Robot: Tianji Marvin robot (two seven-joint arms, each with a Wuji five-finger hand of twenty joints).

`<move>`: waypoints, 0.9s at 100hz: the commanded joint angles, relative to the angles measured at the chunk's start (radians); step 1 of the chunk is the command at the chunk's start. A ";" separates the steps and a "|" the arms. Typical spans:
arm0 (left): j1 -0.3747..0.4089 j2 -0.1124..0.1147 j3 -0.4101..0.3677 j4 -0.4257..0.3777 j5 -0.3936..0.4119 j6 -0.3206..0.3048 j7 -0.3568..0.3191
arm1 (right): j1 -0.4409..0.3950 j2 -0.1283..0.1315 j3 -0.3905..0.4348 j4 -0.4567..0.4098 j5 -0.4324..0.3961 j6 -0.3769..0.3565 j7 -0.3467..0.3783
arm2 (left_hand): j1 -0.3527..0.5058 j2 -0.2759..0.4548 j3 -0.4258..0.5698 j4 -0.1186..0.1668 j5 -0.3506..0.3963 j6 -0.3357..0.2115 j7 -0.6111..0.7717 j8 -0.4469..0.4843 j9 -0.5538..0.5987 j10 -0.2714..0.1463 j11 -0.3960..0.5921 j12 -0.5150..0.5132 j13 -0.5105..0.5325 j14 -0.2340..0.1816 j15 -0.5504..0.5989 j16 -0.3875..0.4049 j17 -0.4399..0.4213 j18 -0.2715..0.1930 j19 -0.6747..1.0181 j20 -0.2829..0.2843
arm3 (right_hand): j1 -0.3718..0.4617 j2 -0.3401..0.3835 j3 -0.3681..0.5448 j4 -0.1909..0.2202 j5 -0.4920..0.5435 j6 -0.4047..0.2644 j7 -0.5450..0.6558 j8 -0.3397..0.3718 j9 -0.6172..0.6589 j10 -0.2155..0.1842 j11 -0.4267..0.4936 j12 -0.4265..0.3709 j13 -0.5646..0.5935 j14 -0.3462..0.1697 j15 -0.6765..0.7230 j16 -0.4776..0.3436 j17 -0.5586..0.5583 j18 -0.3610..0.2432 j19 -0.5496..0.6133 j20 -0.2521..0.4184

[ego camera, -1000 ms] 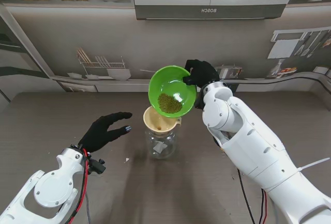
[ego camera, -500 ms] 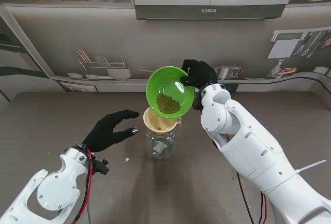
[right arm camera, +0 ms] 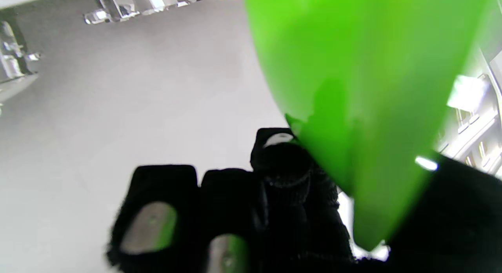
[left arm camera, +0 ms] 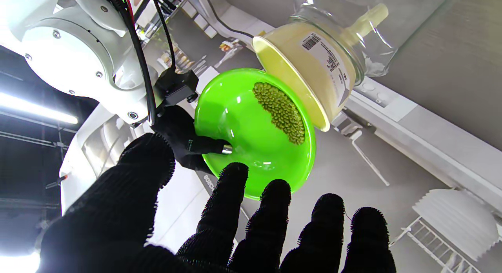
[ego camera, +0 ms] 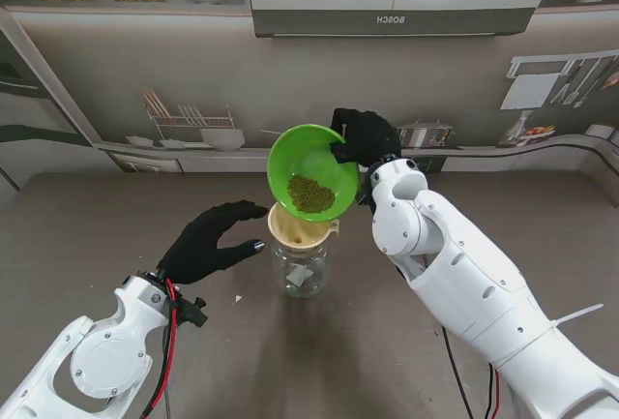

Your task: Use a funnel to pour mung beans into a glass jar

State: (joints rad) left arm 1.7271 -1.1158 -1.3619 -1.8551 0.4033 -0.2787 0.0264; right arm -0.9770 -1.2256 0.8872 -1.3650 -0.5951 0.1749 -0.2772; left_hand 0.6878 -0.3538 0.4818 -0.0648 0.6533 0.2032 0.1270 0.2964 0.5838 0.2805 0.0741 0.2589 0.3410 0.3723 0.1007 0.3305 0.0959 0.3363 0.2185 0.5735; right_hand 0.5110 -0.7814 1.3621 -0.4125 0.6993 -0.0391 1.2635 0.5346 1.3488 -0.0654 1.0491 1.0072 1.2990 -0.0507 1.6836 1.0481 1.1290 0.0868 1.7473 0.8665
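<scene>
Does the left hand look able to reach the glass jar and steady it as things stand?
Probably yes. The left hand is open just left of the glass jar, with bare table between them. The green bowl and funnel sit higher, not in the way.

The stand view is evenly and softly lit, sharp throughout, with faint diffuse shadows on the table (ego camera: 116,225) beside the glass jar (ego camera: 302,274). Straight lines bow slightly toward its edges. The left wrist view is crisp but harsh in contrast: a strip light (left arm camera: 37,108) blows out to pure white, the white arm casing glares, and the green bowl (left arm camera: 251,135) carries small bright highlights. The right wrist view is heavily blurred; the bowl (right arm camera: 353,88) fills it as a soft, out-of-focus green mass, and the background is washed-out pale grey.
</scene>
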 commanded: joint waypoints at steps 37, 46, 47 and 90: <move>0.002 -0.002 0.001 -0.004 0.022 -0.013 -0.004 | -0.016 0.011 -0.010 -0.013 -0.105 -0.080 -0.054 | 0.010 0.031 -0.009 0.026 0.003 -0.007 0.001 0.000 0.011 -0.007 -0.008 -0.006 0.007 -0.017 -0.008 -0.001 -0.002 -0.011 -0.030 0.008 | 0.030 0.041 0.087 0.010 -0.020 -0.054 0.047 0.026 0.087 0.039 -0.021 -0.008 0.021 -0.142 0.095 0.025 0.049 -0.086 0.140 0.014; 0.002 -0.002 0.002 -0.004 0.022 -0.013 -0.003 | -0.017 0.014 -0.014 -0.013 -0.127 -0.091 -0.066 | 0.010 0.031 -0.008 0.026 0.001 -0.008 0.000 0.000 0.011 -0.007 -0.007 -0.006 0.006 -0.015 -0.008 -0.002 -0.001 -0.011 -0.030 0.008 | 0.028 0.043 0.087 0.009 -0.023 -0.056 0.048 0.026 0.086 0.034 -0.021 -0.008 0.022 -0.148 0.093 0.025 0.050 -0.091 0.139 0.013; 0.002 -0.002 0.002 -0.004 0.023 -0.013 -0.003 | -0.017 0.014 -0.015 -0.012 -0.129 -0.092 -0.068 | 0.010 0.031 -0.008 0.026 0.002 -0.008 0.001 0.000 0.011 -0.007 -0.007 -0.006 0.006 -0.015 -0.008 -0.002 -0.001 -0.011 -0.030 0.008 | 0.029 0.043 0.087 0.010 -0.023 -0.056 0.049 0.026 0.086 0.033 -0.021 -0.008 0.022 -0.148 0.093 0.026 0.050 -0.091 0.139 0.013; 0.007 -0.003 -0.001 -0.009 0.026 -0.012 0.001 | 0.003 0.008 -0.061 0.017 -0.223 -0.074 -0.171 | 0.007 0.031 -0.007 0.026 0.001 -0.010 0.001 0.000 0.012 -0.007 -0.007 -0.006 0.008 -0.016 -0.007 -0.002 -0.001 -0.011 -0.030 0.006 | 0.019 0.054 0.084 0.006 -0.038 -0.057 0.060 0.024 0.081 0.018 -0.018 -0.011 0.023 -0.177 0.085 0.028 0.051 -0.116 0.136 0.013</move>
State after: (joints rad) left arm 1.7284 -1.1159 -1.3605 -1.8550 0.4288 -0.2905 0.0428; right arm -0.9801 -1.2091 0.8316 -1.3461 -0.8003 0.0975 -0.4329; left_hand 0.6876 -0.3538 0.4818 -0.0648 0.6533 0.2032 0.1270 0.2964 0.5839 0.2805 0.0741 0.2589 0.3410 0.3722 0.1007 0.3305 0.0959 0.3363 0.2184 0.5735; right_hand 0.5097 -0.7814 1.3620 -0.4126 0.6877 -0.0638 1.2793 0.5346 1.3507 -0.0792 1.0491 1.0073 1.3023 -0.0647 1.6836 1.0574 1.1320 0.0821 1.7476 0.8664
